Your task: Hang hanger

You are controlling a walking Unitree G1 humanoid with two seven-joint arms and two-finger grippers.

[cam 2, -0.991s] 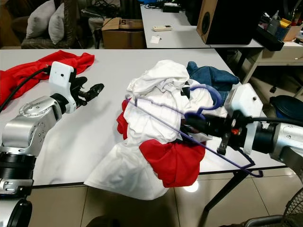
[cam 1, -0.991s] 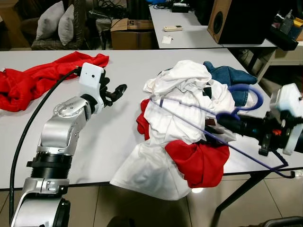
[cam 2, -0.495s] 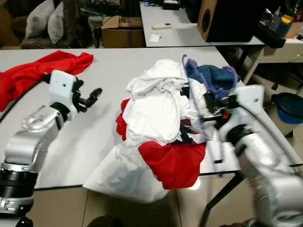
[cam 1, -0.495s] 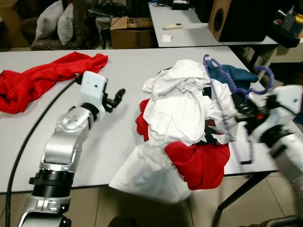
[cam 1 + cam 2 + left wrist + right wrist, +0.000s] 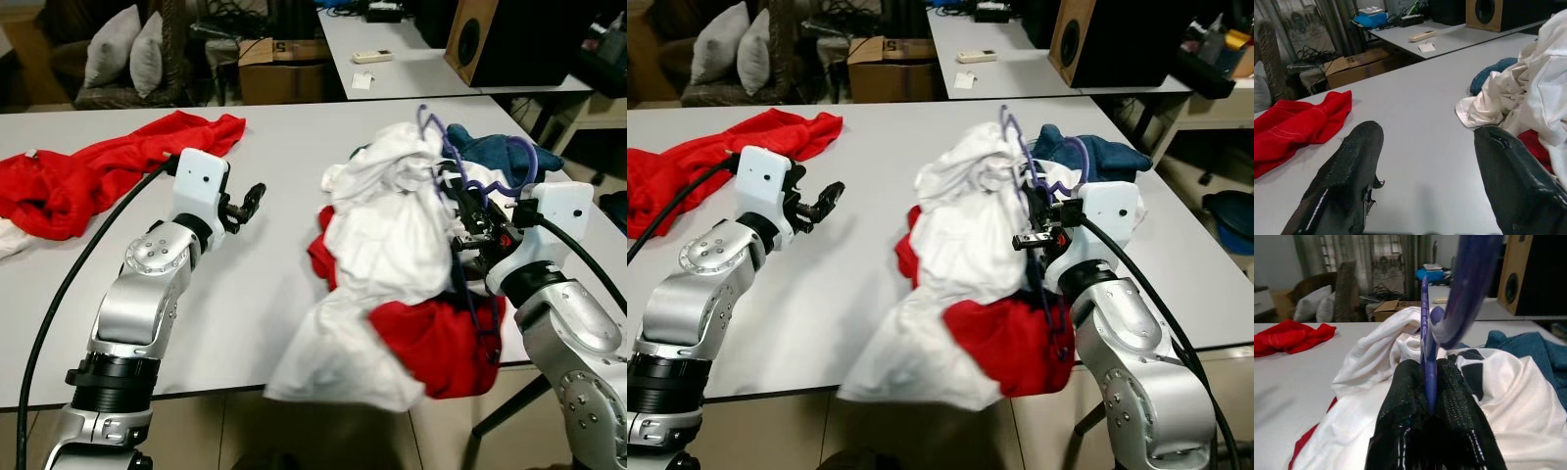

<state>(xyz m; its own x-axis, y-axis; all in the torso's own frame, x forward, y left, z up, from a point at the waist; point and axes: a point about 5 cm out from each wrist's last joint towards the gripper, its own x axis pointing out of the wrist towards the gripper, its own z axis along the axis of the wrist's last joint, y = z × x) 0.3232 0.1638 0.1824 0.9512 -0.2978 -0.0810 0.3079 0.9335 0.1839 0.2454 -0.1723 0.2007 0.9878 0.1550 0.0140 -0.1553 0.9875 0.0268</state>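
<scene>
Beside hanger [image 5: 1034,196], heaped clothes [image 5: 960,264]

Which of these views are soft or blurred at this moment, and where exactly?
Left and right eye views: sharp across the table, smeared over much of the white shirt. Left wrist view: the near fingers soft, background crisp. Right wrist view: the purple hanger pinched in the right gripper is blurred up close.

A white surface [image 5: 294,323] stands on tiled floor [image 5: 245,431]. Behind it are a second table [image 5: 411,73], a wooden speaker [image 5: 490,39], a cardboard box [image 5: 284,69] and grey cushions [image 5: 127,54].
</scene>
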